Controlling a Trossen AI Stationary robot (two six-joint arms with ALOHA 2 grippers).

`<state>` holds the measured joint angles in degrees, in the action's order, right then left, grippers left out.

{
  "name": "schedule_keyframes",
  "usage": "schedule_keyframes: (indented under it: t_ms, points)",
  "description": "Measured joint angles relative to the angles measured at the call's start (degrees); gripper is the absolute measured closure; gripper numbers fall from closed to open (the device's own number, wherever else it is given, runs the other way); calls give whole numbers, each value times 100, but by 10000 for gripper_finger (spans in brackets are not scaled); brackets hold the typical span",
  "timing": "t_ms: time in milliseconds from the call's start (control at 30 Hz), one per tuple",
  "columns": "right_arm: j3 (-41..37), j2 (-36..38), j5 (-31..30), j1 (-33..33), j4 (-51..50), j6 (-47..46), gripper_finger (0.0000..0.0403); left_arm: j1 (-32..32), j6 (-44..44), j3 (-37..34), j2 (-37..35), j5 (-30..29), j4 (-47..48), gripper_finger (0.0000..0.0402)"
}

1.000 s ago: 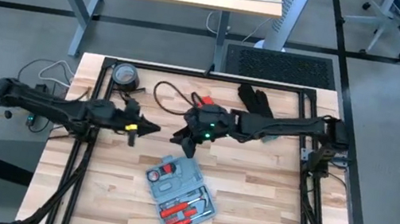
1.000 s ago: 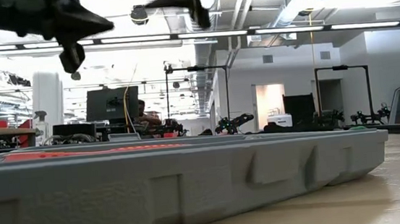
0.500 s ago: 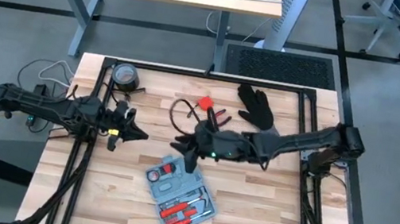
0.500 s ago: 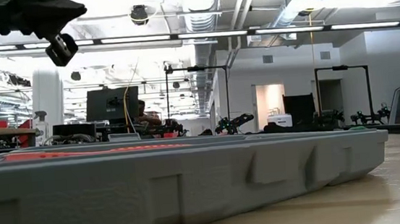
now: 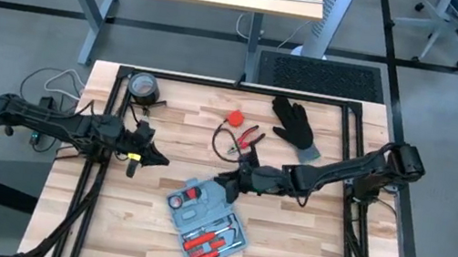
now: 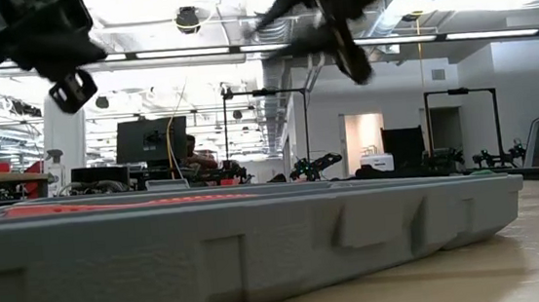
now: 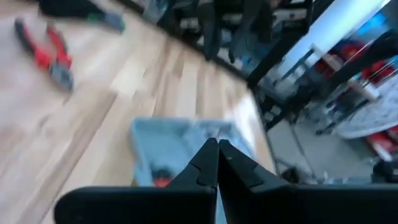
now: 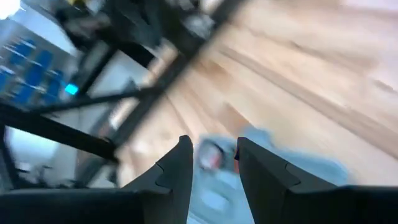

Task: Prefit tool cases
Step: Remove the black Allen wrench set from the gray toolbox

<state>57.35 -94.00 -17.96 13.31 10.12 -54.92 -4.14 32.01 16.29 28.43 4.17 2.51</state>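
The light-blue tool case [image 5: 206, 220] lies open and flat on the wooden table [image 5: 303, 242], toward its front middle, turned at a slant to the table's edges; its grey-blue moulded slots hold red-handled tools and a round red-and-black piece near its rear corner. In the low view the case's grey side wall [image 6: 259, 250] fills the foreground. The right gripper [image 5: 225, 182] reaches in from the right side of the table and hovers at the case's rear edge, just beside or over it; whether it touches cannot be told. In the right wrist view its 2 dark fingers [image 8: 177, 171] stand a little apart with nothing between them, and the case [image 8: 273, 180] shows blurred past them. The left gripper [image 5: 159, 160] hangs over bare wood to the left of the case, apart from it. In the left wrist view its fingertips [image 7: 208, 158] meet in a closed point, holding nothing, with the case [image 7: 180, 146] ahead of them. Behind the case, near the table's middle rear, lie red-handled pliers [image 5: 251, 136] and a small red piece [image 5: 234, 117]. A black glove [image 5: 296, 126] rests toward the rear right, and a roll of tape [image 5: 142, 88] sits at the rear left corner.
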Motion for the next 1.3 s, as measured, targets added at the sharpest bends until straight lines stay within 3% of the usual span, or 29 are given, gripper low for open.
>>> schedule_keyframes:
  t_ms: [233, 367, 500, 600, 700, 1000, 1300]
  points:
    - [-117, -11, -3, 6, -1028, -211, 269, -377, 83, -26, 438, -301, 205, 402]
    - [-137, -229, -9, 6, -1207, -341, 269, -679, 468, -687, 504, -506, -1215, 402]
    - [-343, -441, -25, 6, -120, -374, 269, -866, 1090, -1555, 480, -568, -2576, 402]
    - [-632, -629, -2, 6, 861, -519, 269, -928, 1189, -1508, 439, -664, -2010, 401]
    - [-840, -781, 123, 6, 1171, -782, 269, -996, 1134, -1506, 508, -572, -1966, 401]
    - [-865, -886, 307, 218, 885, -871, 270, -1165, 1134, -1506, 600, -656, -1942, 401]
    - [256, -1416, 325, 184, -15, 288, 285, -1154, 559, -1506, 607, -908, -2359, 401]
